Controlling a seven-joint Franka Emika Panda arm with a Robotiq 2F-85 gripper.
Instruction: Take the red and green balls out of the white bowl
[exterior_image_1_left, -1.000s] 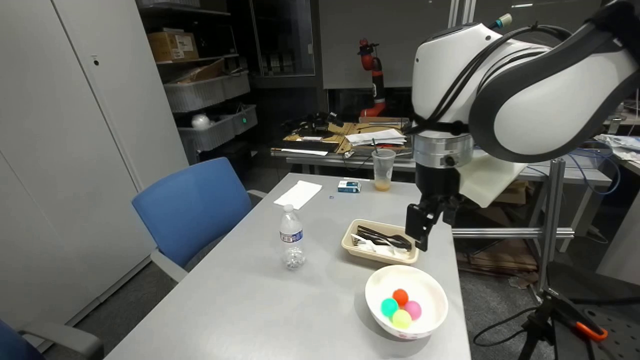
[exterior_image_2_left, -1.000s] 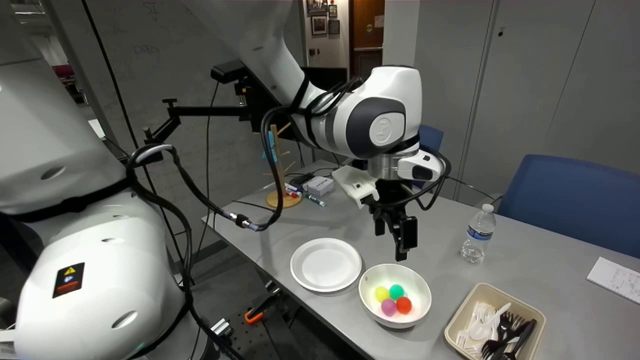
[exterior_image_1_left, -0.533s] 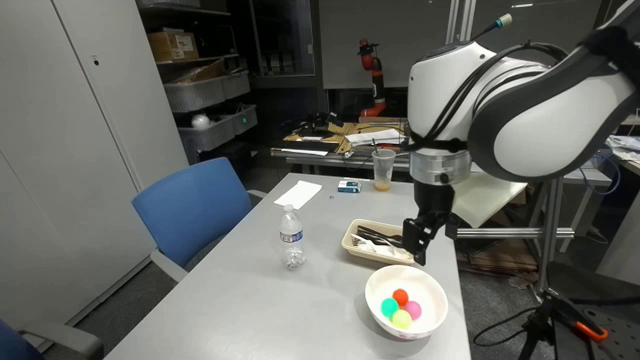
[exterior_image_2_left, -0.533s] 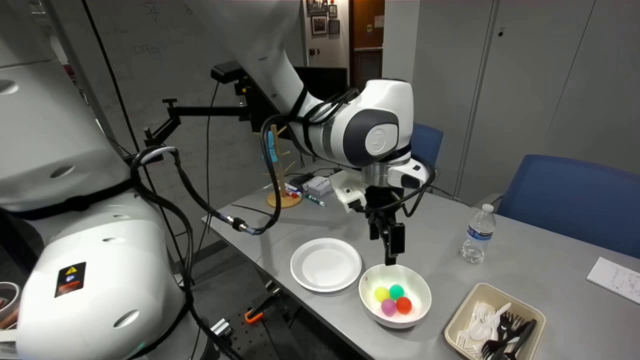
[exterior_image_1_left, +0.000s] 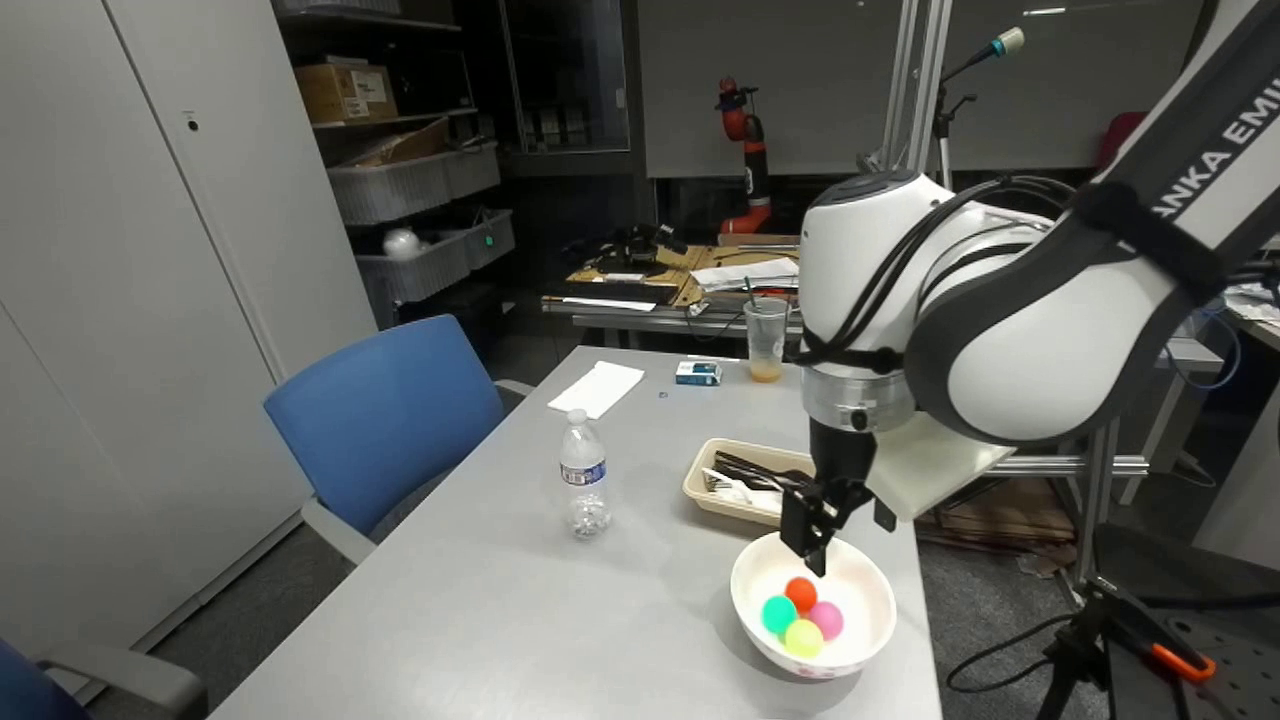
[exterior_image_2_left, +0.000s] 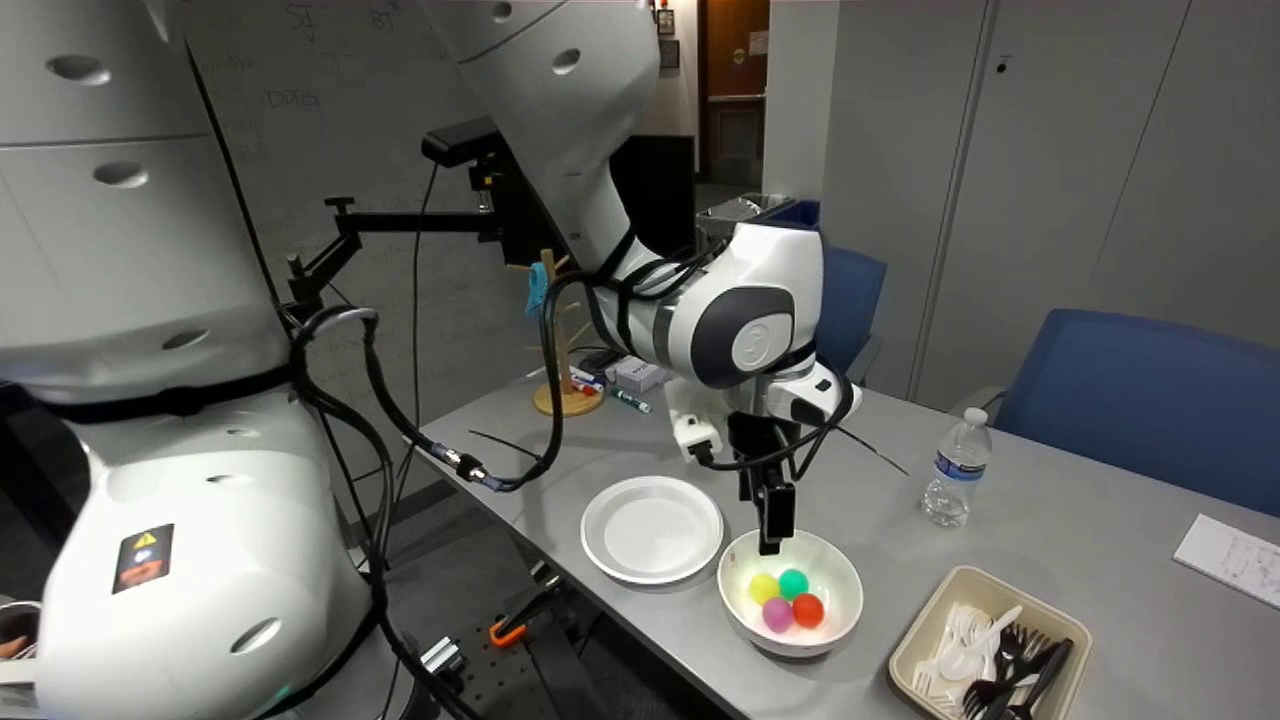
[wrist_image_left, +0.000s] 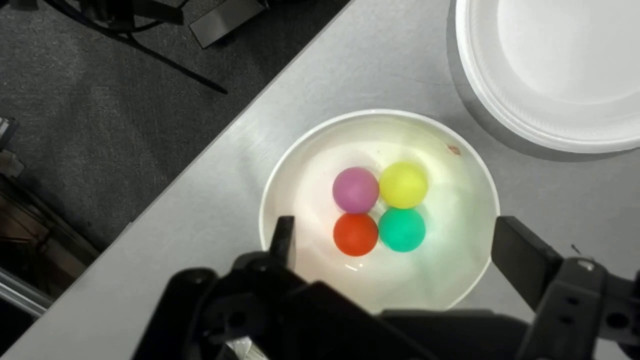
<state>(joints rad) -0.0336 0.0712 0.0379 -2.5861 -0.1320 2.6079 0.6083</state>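
Note:
The white bowl (exterior_image_1_left: 868, 600) stands on the table and shows in both exterior views (exterior_image_2_left: 843, 588) and the wrist view (wrist_image_left: 455, 265). Inside it the red ball (wrist_image_left: 355, 234) and the green ball (wrist_image_left: 402, 229) touch side by side. The red ball (exterior_image_1_left: 800, 594) and green ball (exterior_image_1_left: 779, 614) also show in an exterior view. A yellow ball (wrist_image_left: 403, 185) and a pink ball (wrist_image_left: 355, 190) touch them in the bowl. My gripper (wrist_image_left: 394, 223) is open and empty, above the bowl; its fingers straddle the red and green balls in the wrist view.
A white plate (exterior_image_2_left: 651, 530) lies beside the bowl. A beige tray (exterior_image_2_left: 925, 630) of utensils stands on the bowl's other side. A water bottle (exterior_image_1_left: 584, 480), a plastic cup (exterior_image_1_left: 766, 340) and a small box (exterior_image_1_left: 698, 374) stand on the table. The table's edge runs close to the bowl.
My gripper has moved down toward the bowl. It has stayed open. The bowl and balls have not moved.

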